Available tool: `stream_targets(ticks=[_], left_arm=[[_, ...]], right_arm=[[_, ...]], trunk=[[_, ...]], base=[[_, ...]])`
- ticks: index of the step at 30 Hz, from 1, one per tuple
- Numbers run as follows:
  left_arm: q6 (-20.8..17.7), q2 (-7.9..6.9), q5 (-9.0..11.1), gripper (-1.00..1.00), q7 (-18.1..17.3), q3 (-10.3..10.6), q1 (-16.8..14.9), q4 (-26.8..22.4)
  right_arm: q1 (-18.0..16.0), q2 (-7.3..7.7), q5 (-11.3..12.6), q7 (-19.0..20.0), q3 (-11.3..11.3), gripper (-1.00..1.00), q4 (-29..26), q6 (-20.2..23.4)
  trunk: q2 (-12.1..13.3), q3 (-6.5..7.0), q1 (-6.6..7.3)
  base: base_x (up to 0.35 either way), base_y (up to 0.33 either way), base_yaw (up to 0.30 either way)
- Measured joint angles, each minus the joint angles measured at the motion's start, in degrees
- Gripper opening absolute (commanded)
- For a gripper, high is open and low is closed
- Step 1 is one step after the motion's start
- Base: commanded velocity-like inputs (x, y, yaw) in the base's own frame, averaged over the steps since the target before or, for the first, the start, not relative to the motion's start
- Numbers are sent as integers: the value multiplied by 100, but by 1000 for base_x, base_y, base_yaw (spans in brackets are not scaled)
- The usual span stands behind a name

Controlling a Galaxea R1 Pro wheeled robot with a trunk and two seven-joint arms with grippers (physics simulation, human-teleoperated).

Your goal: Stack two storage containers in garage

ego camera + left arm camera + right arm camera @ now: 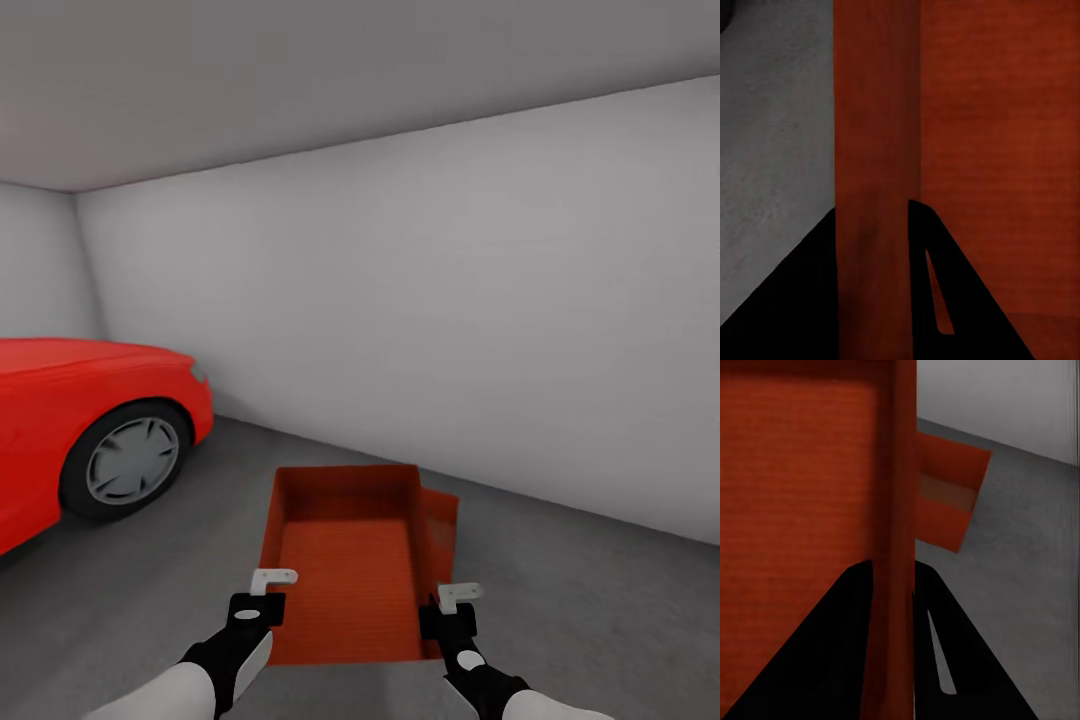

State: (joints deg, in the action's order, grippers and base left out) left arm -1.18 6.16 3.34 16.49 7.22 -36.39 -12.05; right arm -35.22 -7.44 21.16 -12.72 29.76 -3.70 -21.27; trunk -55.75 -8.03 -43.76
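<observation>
orange-red open-top storage container (345,575) held up in front of me, flat walls, inside bare, tilted a bit, second identical container (440,530) just under and behind, poking out right, on dark grey garage floor (600,600)

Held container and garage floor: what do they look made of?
Held container: looks like matte orange-red plastic, possibly fabric; faint horizontal ribbing on its inside bottom, no gloss. The left pincer and right pincer each clamp a side wall. Floor: rough, mottled dark grey, likely bare concrete, no sheen.
</observation>
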Motion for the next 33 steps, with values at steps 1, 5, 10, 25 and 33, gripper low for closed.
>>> stream_targets(ticks=[1, 5, 10, 25, 33], left_arm=[[0, 0, 1, -100, 0, 1, 0, 0], [0, 0, 2, -100, 1, 1, 0, 0], [0, 0, 4, -100, 1, 3, 0, 2], [0, 2, 7, -100, 5, 5, 0, 4], [0, 2, 3, -100, 5, 0, 1, 2]], right_arm=[[0, 0, -1, 0, 0, -100, 0, 0], [0, 0, 3, 0, 3, -100, 0, 0], [0, 1, -2, 1, 0, -100, 0, 2], [0, 3, -6, 2, 0, -100, -2, 5], [0, 3, -7, 2, -1, -100, -1, 4]], trunk=[[0, 0, 0], [0, 0, 0], [0, 0, 0], [0, 0, 0], [0, 0, 0]], base=[[305, 197, -285], [304, 197, -285], [304, 197, -285], [304, 197, -285], [304, 197, -215]])
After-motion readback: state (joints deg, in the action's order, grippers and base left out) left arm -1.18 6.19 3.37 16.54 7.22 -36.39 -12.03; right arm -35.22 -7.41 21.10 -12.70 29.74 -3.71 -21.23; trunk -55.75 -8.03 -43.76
